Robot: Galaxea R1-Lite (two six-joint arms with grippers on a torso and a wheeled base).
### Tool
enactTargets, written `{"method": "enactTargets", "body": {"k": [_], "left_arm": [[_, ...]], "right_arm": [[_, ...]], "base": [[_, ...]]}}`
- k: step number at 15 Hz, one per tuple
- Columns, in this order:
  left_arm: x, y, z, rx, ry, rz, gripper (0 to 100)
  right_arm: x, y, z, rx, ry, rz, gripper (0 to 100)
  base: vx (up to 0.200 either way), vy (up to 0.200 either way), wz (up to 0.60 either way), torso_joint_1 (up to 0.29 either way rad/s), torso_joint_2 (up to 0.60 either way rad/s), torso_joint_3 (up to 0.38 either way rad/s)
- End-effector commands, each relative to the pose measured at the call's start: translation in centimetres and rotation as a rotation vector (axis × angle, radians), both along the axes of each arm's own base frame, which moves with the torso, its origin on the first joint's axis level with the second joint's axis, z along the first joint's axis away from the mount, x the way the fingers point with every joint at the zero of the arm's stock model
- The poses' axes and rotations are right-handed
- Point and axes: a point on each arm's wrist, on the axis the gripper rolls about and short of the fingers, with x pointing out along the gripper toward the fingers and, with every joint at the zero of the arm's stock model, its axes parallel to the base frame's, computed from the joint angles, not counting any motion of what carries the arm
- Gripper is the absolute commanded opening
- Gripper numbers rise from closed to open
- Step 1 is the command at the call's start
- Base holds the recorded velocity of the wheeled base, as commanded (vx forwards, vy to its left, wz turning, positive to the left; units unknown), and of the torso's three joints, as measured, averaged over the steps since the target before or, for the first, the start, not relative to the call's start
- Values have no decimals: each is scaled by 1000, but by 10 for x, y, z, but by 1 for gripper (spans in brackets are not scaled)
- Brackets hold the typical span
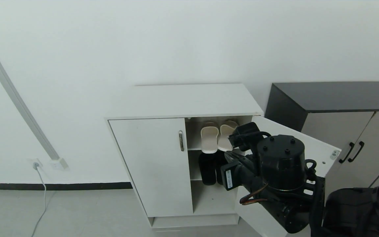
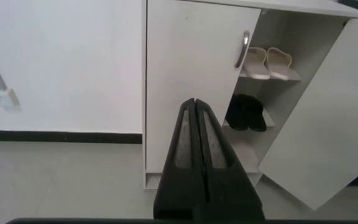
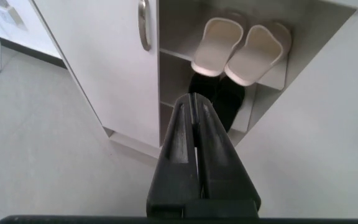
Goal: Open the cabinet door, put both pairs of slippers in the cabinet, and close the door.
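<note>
So the white cabinet point(image 1: 189, 98) has its right door point(image 1: 319, 148) swung wide open, while the left door point(image 1: 150, 164) is shut, silver handle point(image 1: 181, 140) at its inner edge. Both pairs are inside: the cream slippers point(image 1: 209, 138) sit side by side on the top shelf, heels poking out over the edge a bit, and the black slippers point(image 1: 207, 168) are on the shelf right below them. The right pincer point(image 3: 194, 102) has its fingers pressed together with nothing between them, in front of the open side and pointing at the shelves, touching nothing. The left pincer point(image 2: 194, 106) is the same, fingers together and empty, back from the cabinet and facing the closed door. There's a dark-topped grey cabinet point(image 1: 337, 95) just to the right, plus a wall socket point(image 1: 58, 163) and cable point(image 1: 43, 194) off to the left.
</note>
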Motion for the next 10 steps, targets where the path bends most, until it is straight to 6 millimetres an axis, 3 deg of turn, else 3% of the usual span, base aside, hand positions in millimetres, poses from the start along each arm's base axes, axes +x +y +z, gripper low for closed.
{"method": "enactTargets", "body": {"k": [1,10], "left_arm": [[0,0,0,-1,1,1,0],[0,0,0,-1,1,2,0]], "right_arm": [[0,0,-1,-1,1,1,0],[2,-1,-1,-1,1,-5,0]], "base": [[0,0,0,227,-549,-320],[0,0,0,240,-551,-312]]}}
